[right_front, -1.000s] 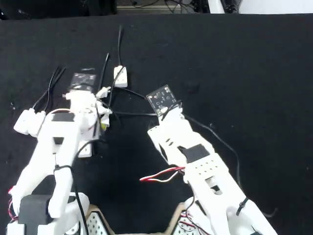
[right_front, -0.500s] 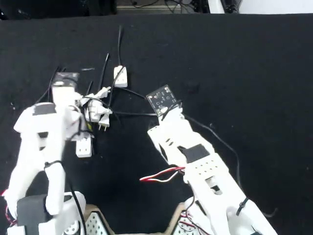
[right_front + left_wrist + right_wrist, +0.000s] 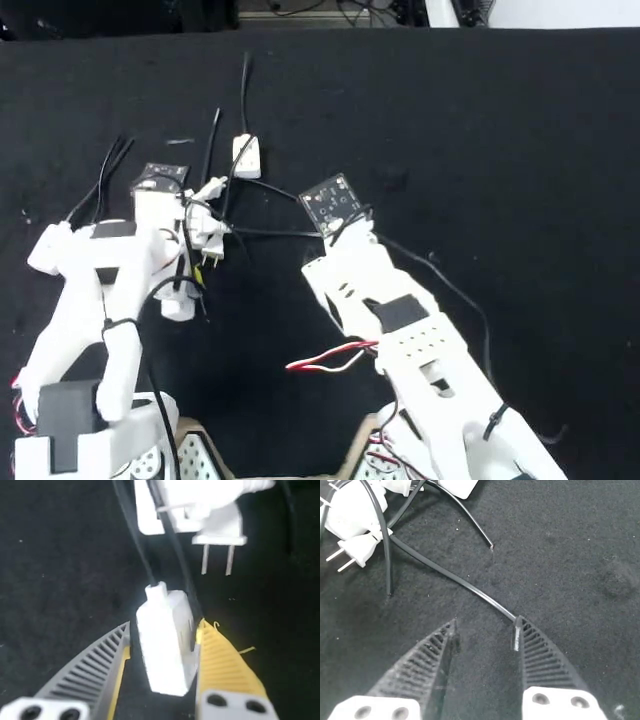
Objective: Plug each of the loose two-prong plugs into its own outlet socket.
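Jaws first: my left gripper [image 3: 164,626] is open partway and straddling a white rectangular plastic socket block [image 3: 165,647]. The yellow finger [image 3: 220,665] is right up against one long side of the block, and the grey ribbed finger [image 3: 95,670] has a visible gap on the other side. So I'm around it but not clamped on it.

Just past the tips, a thin black cord [image 3: 140,550] comes out of the block's far end. A bit beyond that sits a white two-prong plug [image 3: 220,525], with its metal prongs [image 3: 205,560] pointing back toward me.

My right gripper [image 3: 485,624] is partly open and holding nothing. A black cable [image 3: 470,587] runs up to one fingertip. Another small white plug [image 3: 362,547] lies well off beyond the tips and to one side, on the black cloth tabletop [image 3: 580,540].

My guess on handling:
- **Weight and surface:** the block looks like light, hard, smooth plastic, so it'll probably skate on the cloth or twist if I pinch near a corner.
- **Cord:** it looks stiff enough to tug the block around.
- **Where to grip:** I'd squeeze across the two long flat sides around the middle, away from the cord end and off the slot face.
- **Plugs:** I'd grab them by the body, never the prongs, since those look thin enough to bend.
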`<action>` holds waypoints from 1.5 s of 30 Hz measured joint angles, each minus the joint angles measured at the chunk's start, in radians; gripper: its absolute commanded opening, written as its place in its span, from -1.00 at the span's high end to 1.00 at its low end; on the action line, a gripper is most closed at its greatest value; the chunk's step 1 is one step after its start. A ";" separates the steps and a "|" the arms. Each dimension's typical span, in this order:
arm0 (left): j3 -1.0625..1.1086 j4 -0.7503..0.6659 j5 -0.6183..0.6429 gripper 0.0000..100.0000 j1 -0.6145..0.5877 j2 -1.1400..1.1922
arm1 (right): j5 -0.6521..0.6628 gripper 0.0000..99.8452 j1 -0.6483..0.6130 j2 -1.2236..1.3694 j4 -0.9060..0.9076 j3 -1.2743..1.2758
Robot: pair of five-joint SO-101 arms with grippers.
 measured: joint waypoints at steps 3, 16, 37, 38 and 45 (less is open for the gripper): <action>0.043 -0.052 -0.002 0.56 -0.002 0.000 | 0.000 0.64 0.000 0.000 0.000 0.000; 0.058 -0.068 -0.009 0.94 -0.166 0.002 | 0.000 0.64 0.000 0.000 0.000 0.000; -0.351 0.175 -0.295 0.46 -0.534 0.002 | 0.000 0.64 0.000 0.000 0.000 0.000; -0.359 0.175 -0.295 0.47 -0.535 0.002 | 0.000 0.64 0.000 0.000 0.000 0.000; -0.560 0.339 -0.186 0.48 -0.462 0.002 | 0.000 0.64 0.000 0.000 0.000 0.000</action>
